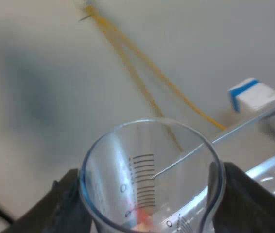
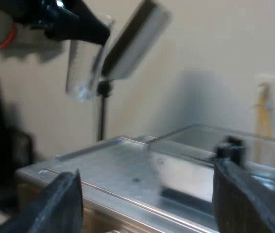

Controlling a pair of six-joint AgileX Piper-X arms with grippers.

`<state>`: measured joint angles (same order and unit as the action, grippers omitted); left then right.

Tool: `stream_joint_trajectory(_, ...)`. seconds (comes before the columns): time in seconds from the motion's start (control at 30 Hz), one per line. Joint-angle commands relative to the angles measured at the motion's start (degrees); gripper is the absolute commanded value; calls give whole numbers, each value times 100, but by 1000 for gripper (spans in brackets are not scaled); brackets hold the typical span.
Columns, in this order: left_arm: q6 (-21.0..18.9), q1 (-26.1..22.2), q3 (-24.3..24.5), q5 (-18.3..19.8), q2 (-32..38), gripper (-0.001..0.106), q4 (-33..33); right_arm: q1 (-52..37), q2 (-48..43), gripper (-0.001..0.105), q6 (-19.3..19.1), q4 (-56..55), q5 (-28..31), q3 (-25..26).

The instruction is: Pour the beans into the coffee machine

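Note:
My left gripper [image 1: 152, 196] is shut on the clear measuring glass [image 1: 152, 170], with a black finger [image 1: 62, 206] on each side of it. I look into its open mouth past printed scale lines, and it looks empty. In the right wrist view the left gripper [image 2: 98, 48] holds the measuring glass [image 2: 81, 68] tilted, high above the espresso machine's metal top [image 2: 113, 170]. The clear bean hopper [image 2: 215, 141] stands on that top, apart from the glass. My right gripper [image 2: 152, 199] stands open near the machine's top edge, nothing between its fingers.
A pale wall lies behind everything, with a yellow cord [image 1: 128, 58] running down it. A white and blue box [image 1: 254, 94] sits near the machine's shiny edge [image 1: 273, 170]. A thin dark stand [image 2: 102, 111] rises behind the machine.

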<state>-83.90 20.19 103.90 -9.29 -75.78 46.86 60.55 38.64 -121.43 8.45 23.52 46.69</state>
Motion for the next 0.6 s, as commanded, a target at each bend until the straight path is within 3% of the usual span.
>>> stream_joint_trajectory(0.03,-159,-245,-138,158,340,27,-46,-30,12,59,291,-771,-335,165)
stream_joint_trajectory(0.23,-170,-954,-890,569,963,27,-73,-30,191,59,871,-1201,-1016,163)
stream_joint_trajectory(0.3,-284,-1413,-1367,1086,1344,27,-96,-30,301,59,1044,-1326,-1282,163)
stream_joint_trajectory(0.43,-331,-1885,-1792,1343,1678,27,-166,-30,467,59,1245,-1389,-1482,163)
stream_joint_trajectory(0.6,-532,-2622,-2729,2051,2218,27,-504,-30,755,59,1365,-1387,-1578,163)
